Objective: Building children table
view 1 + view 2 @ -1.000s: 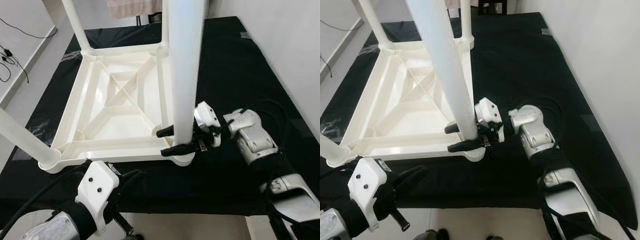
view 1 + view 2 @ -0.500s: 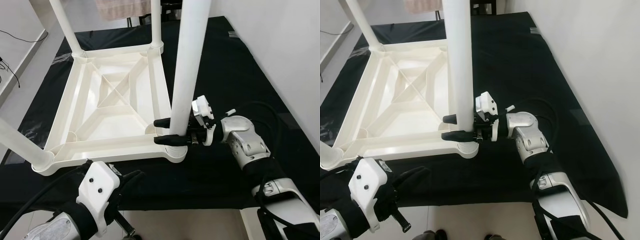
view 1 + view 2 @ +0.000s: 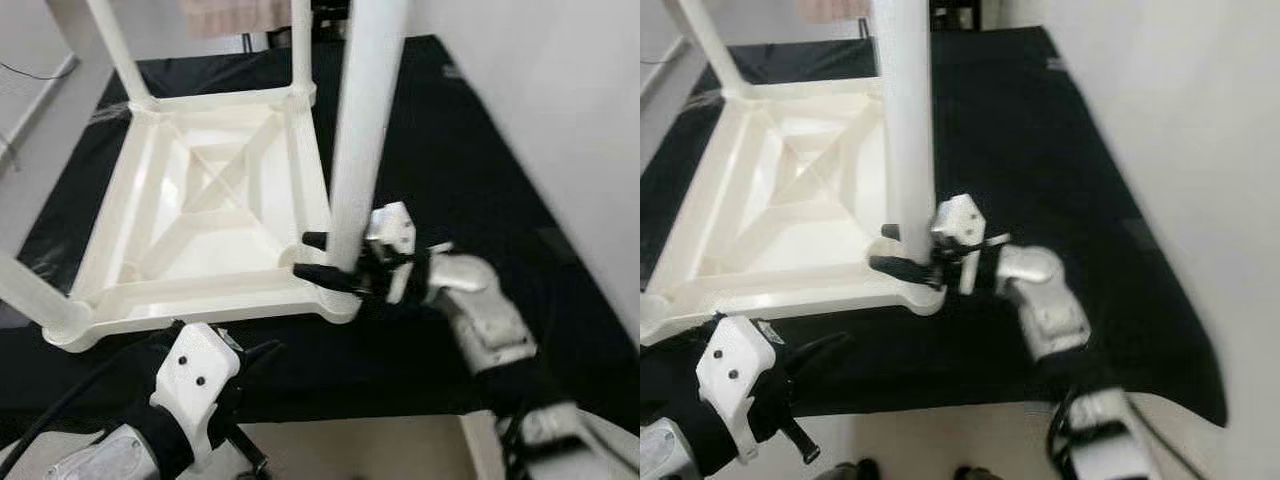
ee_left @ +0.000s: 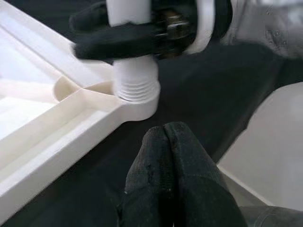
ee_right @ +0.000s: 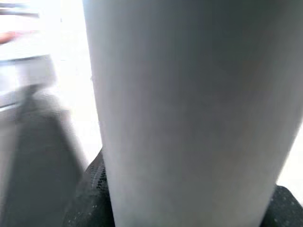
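Table frame (image 3: 200, 190) is lying upside down on the black surface (image 3: 470, 140), ahead of both hands. Right hand (image 3: 325, 262) is clamping the near-right leg (image 3: 358, 130) just above its threaded base, one finger on each side. Left hand (image 4: 166, 142) is hovering low with fingers pressed together, holding nothing, just short of that same corner socket (image 4: 136, 101).

Risks, as I judge them:
- Leg is standing long above the right hand, so any sideways push at the grip could cross-thread it or lever it out of the socket.
- Frame is lying loose on cloth; twisting the leg may be spinning the whole frame instead of seating the thread.
- Left hand is sitting close to the corner and could be nudging the frame.

Left wrist view is showing thread ridges exposed above the socket, so the leg looks not fully seated; head views are too blurred for that. Right wrist view is giving just the leg up close (image 5: 189, 109).
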You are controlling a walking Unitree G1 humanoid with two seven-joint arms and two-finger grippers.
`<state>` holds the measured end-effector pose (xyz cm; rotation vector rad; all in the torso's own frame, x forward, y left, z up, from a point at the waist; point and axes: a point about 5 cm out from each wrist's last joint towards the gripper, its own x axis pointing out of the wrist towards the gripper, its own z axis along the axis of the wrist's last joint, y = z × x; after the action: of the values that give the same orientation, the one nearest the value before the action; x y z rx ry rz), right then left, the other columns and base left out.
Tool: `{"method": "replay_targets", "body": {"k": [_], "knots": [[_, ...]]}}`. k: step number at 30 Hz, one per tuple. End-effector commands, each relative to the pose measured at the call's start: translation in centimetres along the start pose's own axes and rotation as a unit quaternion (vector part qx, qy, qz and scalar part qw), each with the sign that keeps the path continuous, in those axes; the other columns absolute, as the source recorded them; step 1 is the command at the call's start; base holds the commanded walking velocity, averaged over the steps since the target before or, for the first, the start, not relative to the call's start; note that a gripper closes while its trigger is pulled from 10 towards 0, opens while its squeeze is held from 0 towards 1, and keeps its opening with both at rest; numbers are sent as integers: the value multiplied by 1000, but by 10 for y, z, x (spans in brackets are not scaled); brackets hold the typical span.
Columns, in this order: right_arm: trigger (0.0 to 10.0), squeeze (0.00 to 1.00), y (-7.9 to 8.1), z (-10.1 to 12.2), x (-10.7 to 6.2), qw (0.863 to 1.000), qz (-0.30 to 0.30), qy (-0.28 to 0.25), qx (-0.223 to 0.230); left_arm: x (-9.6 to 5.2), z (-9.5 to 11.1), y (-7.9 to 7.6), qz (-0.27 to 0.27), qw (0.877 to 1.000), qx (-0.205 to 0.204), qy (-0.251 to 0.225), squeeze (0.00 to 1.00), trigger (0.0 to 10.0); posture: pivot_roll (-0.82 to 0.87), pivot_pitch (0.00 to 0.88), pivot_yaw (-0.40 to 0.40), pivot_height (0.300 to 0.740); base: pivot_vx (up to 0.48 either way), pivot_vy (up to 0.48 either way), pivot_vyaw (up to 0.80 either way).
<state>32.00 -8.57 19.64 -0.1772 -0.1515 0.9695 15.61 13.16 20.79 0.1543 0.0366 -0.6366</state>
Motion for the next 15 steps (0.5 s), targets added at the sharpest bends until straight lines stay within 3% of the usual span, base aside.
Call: {"method": "replay_targets", "body": {"k": [1, 3, 4, 6, 12, 15], "knots": [[10000, 0, -5, -59, -22, 981, -83, 165, 53, -1, -1, -3, -10, 1000, -2, 4, 0, 10000, 145, 294, -19, 740, 0, 0, 0], [10000, 0, 40, -53, -16, 958, -230, 132, 112, 0, 0, -4, -7, 1000, -7, 1, 0, 10000, 135, 296, 2, 740, 0, 0, 0], [10000, 0, 40, -53, -16, 958, -230, 132, 112, 0, 0, -4, -7, 1000, -7, 1, 0, 10000, 135, 296, 2, 740, 0, 0, 0], [10000, 0, 62, -56, -6, 942, -282, 115, 142, 3, 2, -5, -19, 1000, -2, 1, 0, 10000, 133, 277, 7, 740, 0, 0, 0], [10000, 0, 64, -59, 0, 936, -304, 105, 142, 3, 5, 3, 1, 1000, 7, -4, 0, 10000, 127, 266, -2, 740, 0, 0, 0], [10000, 0, 70, -56, 3, 930, -314, 118, 150, 4, 5, -1, 0, 1000, 5, -7, 0, 10000, 125, 261, -6, 740, 0, 0, 0]]}}
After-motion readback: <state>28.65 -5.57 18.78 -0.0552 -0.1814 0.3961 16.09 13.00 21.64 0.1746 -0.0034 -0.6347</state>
